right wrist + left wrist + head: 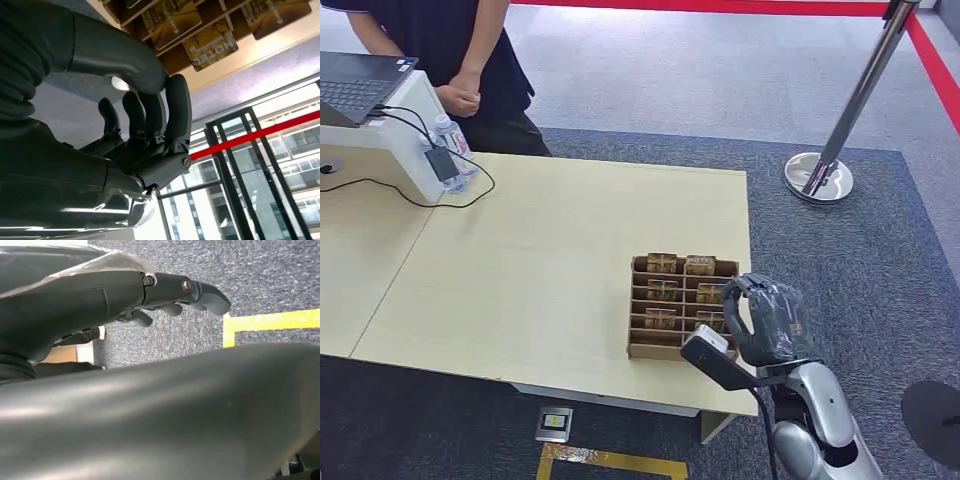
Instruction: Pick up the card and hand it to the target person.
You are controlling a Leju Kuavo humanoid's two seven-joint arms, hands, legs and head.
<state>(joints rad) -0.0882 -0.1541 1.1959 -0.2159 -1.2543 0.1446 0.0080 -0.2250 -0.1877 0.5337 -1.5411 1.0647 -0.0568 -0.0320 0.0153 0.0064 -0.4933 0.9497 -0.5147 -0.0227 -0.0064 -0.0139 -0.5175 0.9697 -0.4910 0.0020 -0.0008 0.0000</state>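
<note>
A brown slotted cardboard holder (642, 305) stands near the right front corner of the wooden table (539, 260), with several gold-brown cards (661, 263) upright in its slots. My right hand (764, 320) hovers just right of the holder, at the table's edge. In the right wrist view its fingers (177, 107) curl in against the thumb (113, 55) with nothing between them, and the cards (210, 46) lie just beyond. My left hand (151, 295) hangs over the carpet with straight fingers and holds nothing. A person in dark clothes (463, 50) stands behind the table's far left corner, hands (458, 97) clasped.
A white stand with a laptop (358, 85), cables and two water bottles (454, 145) occupies the far left. A chrome stanchion (822, 170) with red belt stands on the carpet at the right. Yellow floor marking (610, 462) lies below the table's front edge.
</note>
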